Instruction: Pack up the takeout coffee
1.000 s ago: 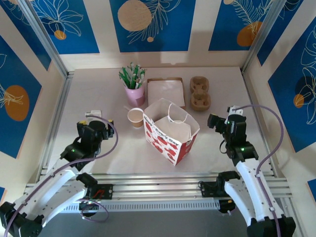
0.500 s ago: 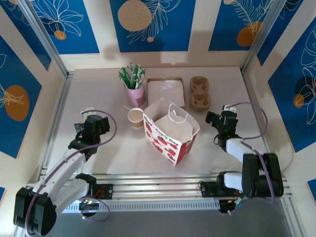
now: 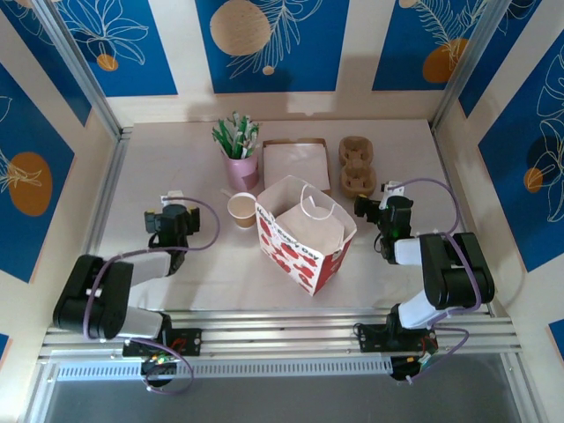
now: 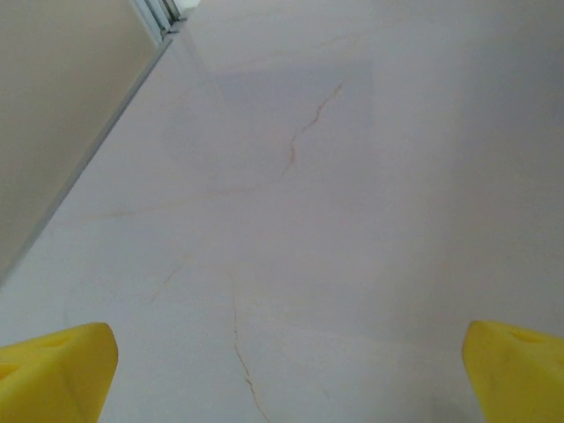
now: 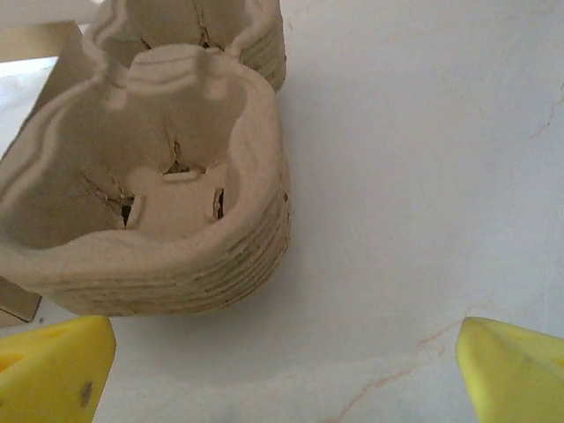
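The takeout coffee is a small kraft-brown paper cup with a white rim, standing upright and uncovered just left of the red-and-white paper bag. My left gripper sits low over bare table well left of the cup, and in the left wrist view it is open with its yellow fingertips far apart over bare table. My right gripper rests right of the bag. In the right wrist view it is open, facing the pulp cup carrier without touching it.
A pink cup of green-and-white sticks stands behind the coffee cup. A shallow brown box and the stacked cup carrier sit at the back. Metal rails border the table's sides, one of them in the left wrist view.
Both arms have folded down low over the table. The left gripper has shifted slightly away from me, the right one left toward the cup carrier. Both stay open.
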